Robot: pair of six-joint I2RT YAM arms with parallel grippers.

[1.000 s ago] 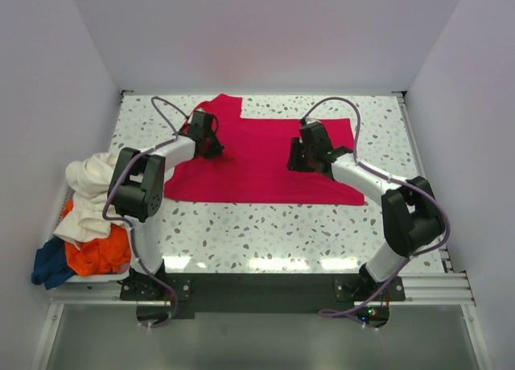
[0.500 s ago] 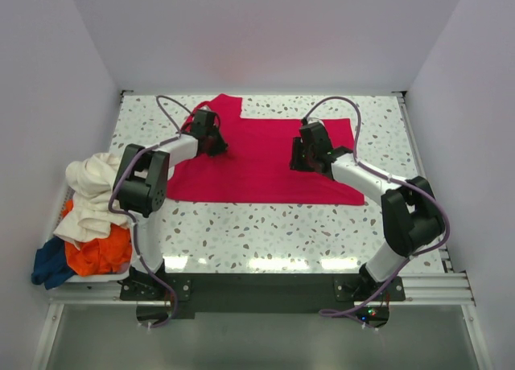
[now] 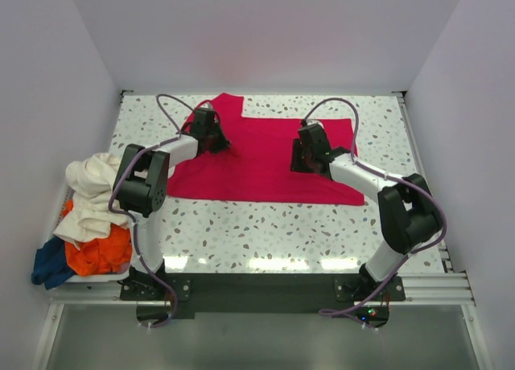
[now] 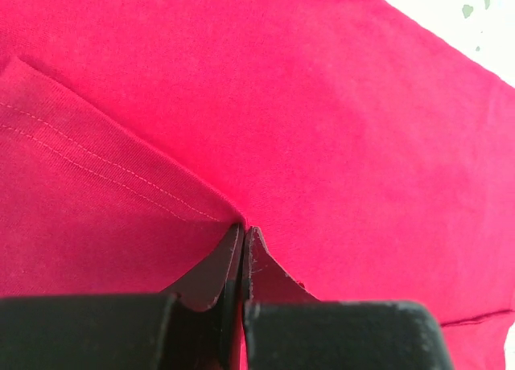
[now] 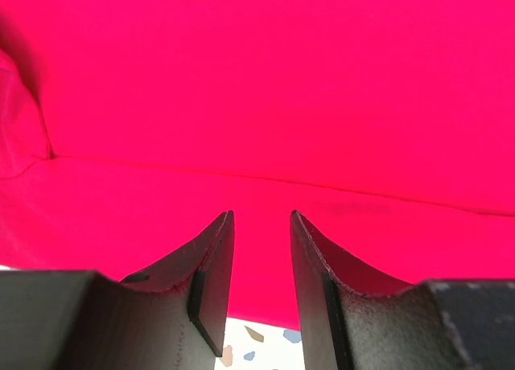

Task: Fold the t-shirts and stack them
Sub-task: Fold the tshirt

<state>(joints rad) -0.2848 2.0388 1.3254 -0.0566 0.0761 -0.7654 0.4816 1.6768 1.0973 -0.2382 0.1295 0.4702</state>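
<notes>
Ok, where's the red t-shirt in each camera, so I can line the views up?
Top external: the red t-shirt lies spread across the middle of the table, towards the far side.
Left wrist: it fills nearly the whole picture, with a stitched hem at left.
Right wrist: it fills most of the picture.
Shared landmark: the speckled table, a sliver at top right and at the bottom edge.

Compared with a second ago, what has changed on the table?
The left end effector, shut on a hem of the crimson t-shirt, crept forward and slightly right. The right end effector, partly open, barely shifted. The shirt pile stayed put.
</notes>
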